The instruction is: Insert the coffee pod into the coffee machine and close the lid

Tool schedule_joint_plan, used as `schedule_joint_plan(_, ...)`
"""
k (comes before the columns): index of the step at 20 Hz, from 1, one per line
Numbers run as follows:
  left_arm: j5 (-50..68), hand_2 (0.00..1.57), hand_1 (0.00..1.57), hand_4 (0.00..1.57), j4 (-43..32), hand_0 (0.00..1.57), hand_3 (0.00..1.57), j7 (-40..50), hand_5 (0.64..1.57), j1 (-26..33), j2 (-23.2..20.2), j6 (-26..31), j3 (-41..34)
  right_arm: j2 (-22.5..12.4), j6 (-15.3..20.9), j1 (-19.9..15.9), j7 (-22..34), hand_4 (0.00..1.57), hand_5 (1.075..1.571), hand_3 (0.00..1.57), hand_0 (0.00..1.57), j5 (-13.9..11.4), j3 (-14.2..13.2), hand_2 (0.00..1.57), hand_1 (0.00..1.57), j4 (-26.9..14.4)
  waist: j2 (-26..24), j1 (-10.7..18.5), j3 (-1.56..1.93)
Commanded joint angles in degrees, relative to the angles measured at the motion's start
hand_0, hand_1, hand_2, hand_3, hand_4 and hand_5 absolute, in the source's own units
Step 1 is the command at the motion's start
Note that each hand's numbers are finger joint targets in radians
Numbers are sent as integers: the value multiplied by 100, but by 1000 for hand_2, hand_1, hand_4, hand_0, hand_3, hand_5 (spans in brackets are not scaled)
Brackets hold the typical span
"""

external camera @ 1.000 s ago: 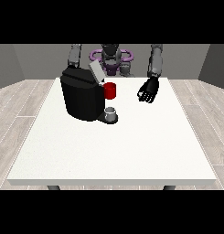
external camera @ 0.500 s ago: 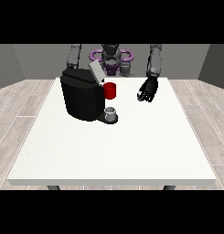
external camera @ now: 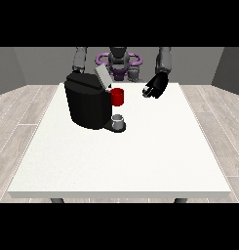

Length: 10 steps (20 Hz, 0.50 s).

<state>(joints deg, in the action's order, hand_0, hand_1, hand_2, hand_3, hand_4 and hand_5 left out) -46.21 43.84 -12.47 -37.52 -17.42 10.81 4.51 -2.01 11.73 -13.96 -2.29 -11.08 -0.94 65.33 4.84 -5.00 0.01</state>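
The black coffee machine point(external camera: 89, 105) stands on the white table point(external camera: 121, 161), left of centre, with its grey lid point(external camera: 102, 77) tilted up and open. A red thing at the machine point(external camera: 117, 96) sits at its front. A small grey thing point(external camera: 119, 120) rests on the machine's base below it; I cannot tell if it is the pod. The hand at the view's right point(external camera: 155, 86) hovers over the table's far edge, right of the machine, with curled fingers holding a small light thing. The other arm point(external camera: 80, 59) reaches down behind the machine, which hides its hand.
The robot's torso point(external camera: 119, 61) with a purple ring stands behind the far table edge. Bare white table surface stretches from the machine to the near edge and to the right. Wooden floor surrounds the table.
The hand at the view's right has edged slightly upward. The machine, its lid and the grey thing are where they were.
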Motion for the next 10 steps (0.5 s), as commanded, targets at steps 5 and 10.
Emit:
schedule_joint_plan(5, 142, 1400, 1418, 534, 417, 1418, 1334, 389, 1571, -700, 84, 928, -100, -31, -92, 98, -531, 0, 1571, 0, 0, 65, -79, 0, 0, -377, -245, -43, 2)
schedule_joint_plan(10, 172, 1400, 1418, 534, 77, 1418, 1334, 61, 1571, -933, -415, 1057, -453, 167, -90, -15, 56, 0, 1571, 0, 0, -125, 315, 0, 0, 282, -87, -451, -2)
